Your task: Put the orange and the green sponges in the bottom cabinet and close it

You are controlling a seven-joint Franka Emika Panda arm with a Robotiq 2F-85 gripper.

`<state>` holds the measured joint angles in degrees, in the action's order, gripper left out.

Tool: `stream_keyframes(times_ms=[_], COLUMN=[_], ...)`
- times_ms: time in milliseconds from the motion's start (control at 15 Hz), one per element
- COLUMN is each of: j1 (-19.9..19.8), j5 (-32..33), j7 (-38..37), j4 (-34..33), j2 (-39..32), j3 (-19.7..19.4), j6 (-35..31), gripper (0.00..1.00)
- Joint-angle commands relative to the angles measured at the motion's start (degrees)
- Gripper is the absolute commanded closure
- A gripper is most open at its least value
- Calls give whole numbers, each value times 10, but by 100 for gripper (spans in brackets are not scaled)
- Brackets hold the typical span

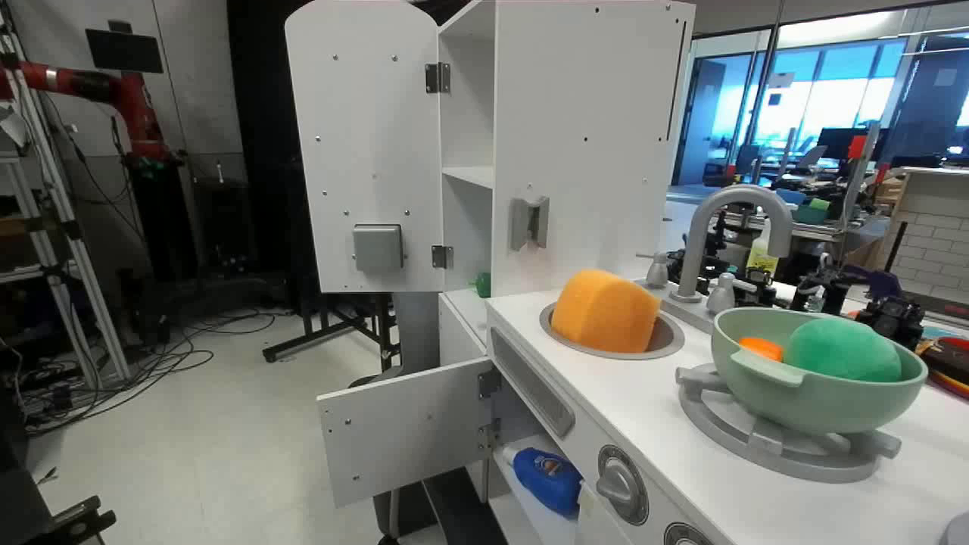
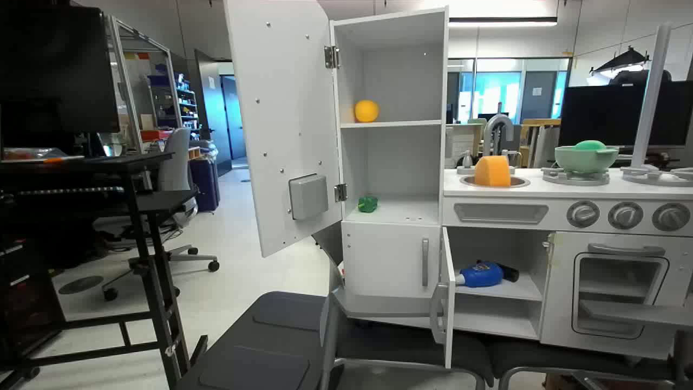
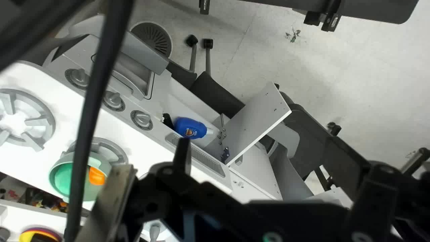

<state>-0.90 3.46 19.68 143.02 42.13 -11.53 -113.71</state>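
A large orange sponge (image 1: 598,310) sits in the round sink in both exterior views (image 2: 492,171); my gripper's body hides it in the wrist view. A round green piece, apparently the green sponge (image 1: 840,348), lies in the pale green bowl (image 1: 814,401) on the burner; it also shows in the wrist view (image 3: 63,178). The bottom cabinet (image 2: 495,325) stands open, its door (image 1: 409,431) swung outward. A blue bottle (image 2: 482,274) lies on its shelf. My gripper (image 3: 285,154) shows only in the wrist view, fingers wide apart with nothing between them, above the cabinet side.
A smaller orange item (image 1: 761,348) shares the bowl. The tall cabinet's upper door (image 2: 292,124) is open; a yellow-orange ball (image 2: 366,111) and green pepper (image 2: 367,203) sit inside. The grey faucet (image 1: 738,200) rises behind the sink. A black cable (image 3: 90,127) crosses the wrist view.
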Motion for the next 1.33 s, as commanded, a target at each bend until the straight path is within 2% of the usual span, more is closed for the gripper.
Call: stream_keyframes(times_ms=[0,267,400,533,667,800,933,1133,1267], j1=[-2,-2,3,9,7,-8,-29,-43,-36], j5=[-2,-2,-9,-26,-43,-36,-5,35,53], j7=[1,1,-29,-85,-152,-215,-289,-367,-413], j4=[-2,-5,-9,-19,-36,-68,-117,-211,-283], j2=[0,0,-36,-93,-162,-238,-310,-426,-494], j3=[2,2,18,44,68,89,107,106,98], j6=[1,1,-28,-82,-163,-225,-258,-269,-253], gripper=[0,0,0,0,0,0,0,0,0])
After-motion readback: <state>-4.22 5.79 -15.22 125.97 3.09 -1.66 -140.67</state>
